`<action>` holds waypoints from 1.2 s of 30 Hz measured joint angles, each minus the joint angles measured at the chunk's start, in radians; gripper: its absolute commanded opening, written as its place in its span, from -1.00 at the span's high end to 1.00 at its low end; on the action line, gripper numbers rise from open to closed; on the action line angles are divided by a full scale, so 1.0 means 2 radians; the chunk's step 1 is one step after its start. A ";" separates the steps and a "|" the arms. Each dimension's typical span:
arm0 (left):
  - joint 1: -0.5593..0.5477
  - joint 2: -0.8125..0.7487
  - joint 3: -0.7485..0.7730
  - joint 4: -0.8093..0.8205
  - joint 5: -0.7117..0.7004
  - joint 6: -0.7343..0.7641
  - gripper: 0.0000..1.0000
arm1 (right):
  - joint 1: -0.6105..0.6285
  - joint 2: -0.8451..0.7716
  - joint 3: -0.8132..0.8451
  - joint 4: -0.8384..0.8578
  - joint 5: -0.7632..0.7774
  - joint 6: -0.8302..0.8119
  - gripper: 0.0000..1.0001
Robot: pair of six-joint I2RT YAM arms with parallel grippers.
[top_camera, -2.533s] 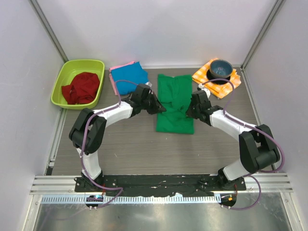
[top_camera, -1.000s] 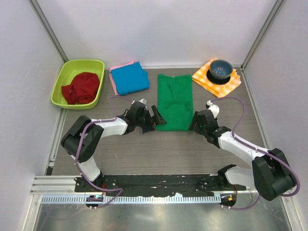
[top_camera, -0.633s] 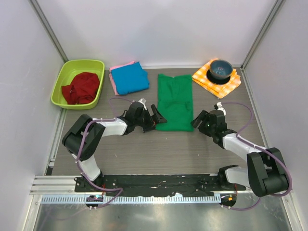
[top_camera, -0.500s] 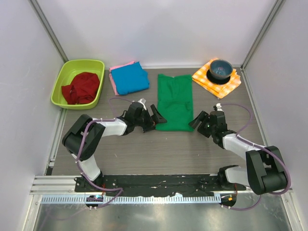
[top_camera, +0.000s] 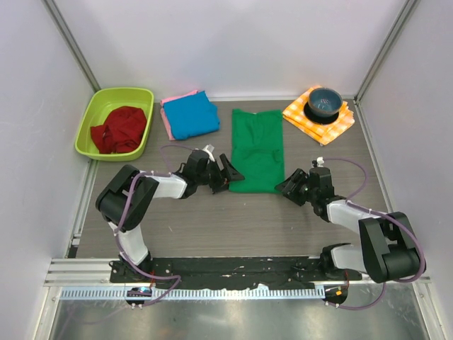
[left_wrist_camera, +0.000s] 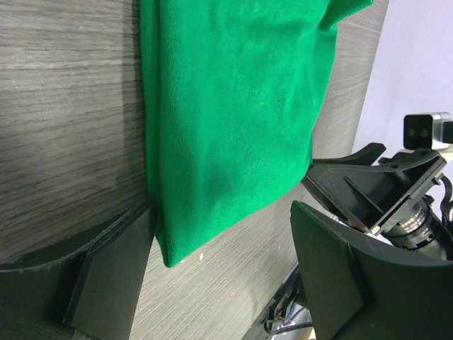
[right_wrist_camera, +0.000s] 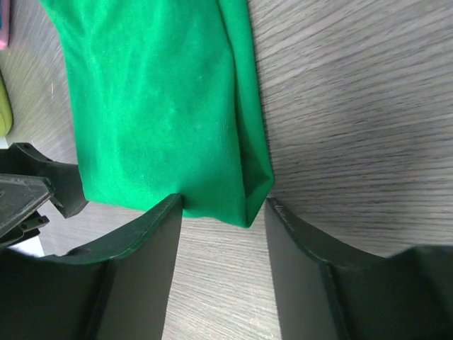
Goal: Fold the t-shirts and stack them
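Folding of the large bright green soft cloth t-shirt (top_camera: 257, 150) is the step in hand. It lies flat on the grey wood-grain counter (top_camera: 212, 219) as a long narrow strip, sides turned in. The left tool (top_camera: 228, 176) sits low at the strip's near left corner and the right tool (top_camera: 287, 188) at its near right corner. Each has its jaws apart around the corner cloth, with nothing pinched, and the left stands wider. A folded blue t-shirt (top_camera: 190, 115), with a pink one (top_camera: 167, 124) under it, lies just beyond the green shirt's far left corner. The next move probably calls for both tools to close on every layer, lift evenly, and carry the near end over the far end.
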 measured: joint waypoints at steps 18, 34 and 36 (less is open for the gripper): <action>0.012 0.029 -0.004 -0.010 0.013 0.004 1.00 | -0.026 0.069 0.000 0.089 -0.015 0.019 0.38; -0.007 -0.020 -0.057 -0.012 0.006 0.004 1.00 | 0.000 0.002 -0.017 0.009 0.015 0.003 0.98; -0.020 -0.047 -0.079 -0.023 -0.001 0.000 1.00 | 0.023 -0.050 -0.026 -0.032 0.032 0.004 0.98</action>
